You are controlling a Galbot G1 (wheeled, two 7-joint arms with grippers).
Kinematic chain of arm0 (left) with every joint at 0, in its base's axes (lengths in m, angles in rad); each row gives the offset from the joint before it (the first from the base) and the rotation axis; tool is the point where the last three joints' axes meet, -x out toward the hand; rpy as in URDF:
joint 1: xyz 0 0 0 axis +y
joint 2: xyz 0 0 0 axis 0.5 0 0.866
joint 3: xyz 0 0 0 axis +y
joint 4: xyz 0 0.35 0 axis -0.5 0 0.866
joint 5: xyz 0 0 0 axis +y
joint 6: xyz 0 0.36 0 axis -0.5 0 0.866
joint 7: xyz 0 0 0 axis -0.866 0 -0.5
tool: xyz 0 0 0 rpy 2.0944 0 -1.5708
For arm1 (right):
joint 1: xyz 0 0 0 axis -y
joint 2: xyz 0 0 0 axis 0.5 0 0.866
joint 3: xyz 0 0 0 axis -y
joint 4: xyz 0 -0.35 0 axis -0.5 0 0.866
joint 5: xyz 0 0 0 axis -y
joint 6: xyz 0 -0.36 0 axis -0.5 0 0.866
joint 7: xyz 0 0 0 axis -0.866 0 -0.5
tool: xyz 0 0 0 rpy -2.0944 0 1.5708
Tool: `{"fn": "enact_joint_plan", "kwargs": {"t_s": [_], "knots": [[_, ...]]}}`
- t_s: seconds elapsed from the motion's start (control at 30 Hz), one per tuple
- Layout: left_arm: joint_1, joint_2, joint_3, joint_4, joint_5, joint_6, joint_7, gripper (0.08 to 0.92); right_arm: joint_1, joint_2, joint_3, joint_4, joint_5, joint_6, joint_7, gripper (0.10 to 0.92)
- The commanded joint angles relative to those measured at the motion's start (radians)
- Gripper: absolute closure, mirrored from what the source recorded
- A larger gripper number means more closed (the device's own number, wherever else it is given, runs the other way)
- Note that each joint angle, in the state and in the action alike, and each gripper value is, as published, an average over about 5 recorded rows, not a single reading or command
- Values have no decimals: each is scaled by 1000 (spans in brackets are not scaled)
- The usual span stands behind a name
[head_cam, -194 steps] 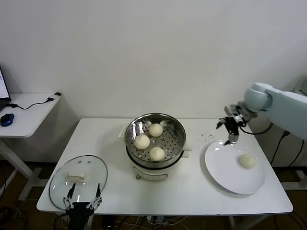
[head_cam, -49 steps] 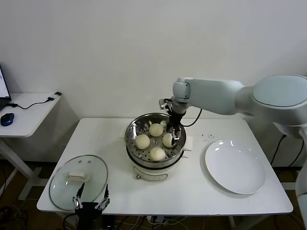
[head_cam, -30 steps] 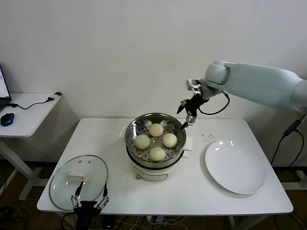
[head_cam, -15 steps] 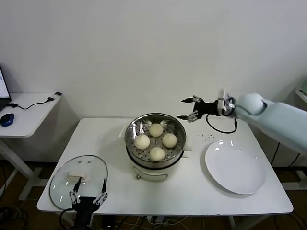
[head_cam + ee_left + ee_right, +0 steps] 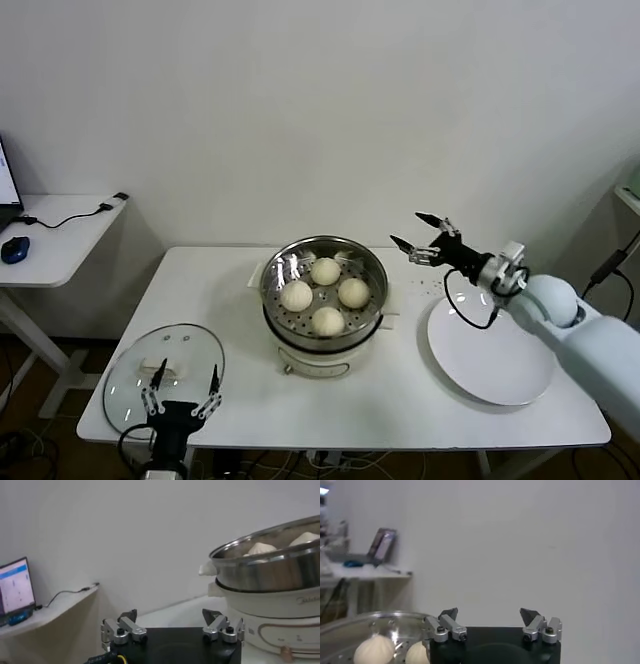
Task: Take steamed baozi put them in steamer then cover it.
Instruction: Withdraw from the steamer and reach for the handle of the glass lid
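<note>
Buns (image 5: 327, 293), smooth and domed, fill perforated steel steamer (image 5: 372, 270).

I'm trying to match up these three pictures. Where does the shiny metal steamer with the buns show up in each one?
Head view: the steamer stands mid-table, four baozi inside, uncovered.
Left wrist view: its metal wall fills the picture's right side, bun tops peeking over the rim.
Right wrist view: only a piece of its rim shows at the lower left corner, with two buns.
Shared landmark: the cream-white buns inside the basket.

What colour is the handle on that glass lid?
White, a flat oblong on the clear lid; the head view shows it best.
</note>
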Motion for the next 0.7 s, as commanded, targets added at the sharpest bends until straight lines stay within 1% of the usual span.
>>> {"fn": "enact_joint_plan", "kwargs": {"t_s": [0.03, 0.23, 0.3, 0.37, 0.43, 0.53, 0.63, 0.7], "knots": [[-42, 14, -62, 15, 374, -24, 36, 177, -663, 229, 683, 191, -179, -98, 101, 203], [-78, 21, -177, 71, 978, -137, 9, 177, -756, 336, 740, 192, -254, -92, 86, 203], [-80, 22, -199, 83, 1158, -159, 5, 177, -772, 367, 750, 186, -271, -82, 84, 203], [-85, 26, -206, 104, 1283, -166, -2, 177, -781, 393, 755, 176, -286, -71, 83, 203], [-105, 39, -206, 151, 1347, -161, -25, 177, -785, 416, 756, 163, -300, -59, 82, 203], [-148, 63, -207, 234, 1369, -157, -58, 177, -786, 439, 753, 141, -319, -45, 77, 203], [-187, 79, -218, 296, 1386, -163, -59, 177, -782, 451, 754, 124, -334, -39, 74, 203], [-210, 86, -243, 331, 1392, -189, -53, 177, -781, 456, 756, 114, -342, -32, 73, 203]]}}
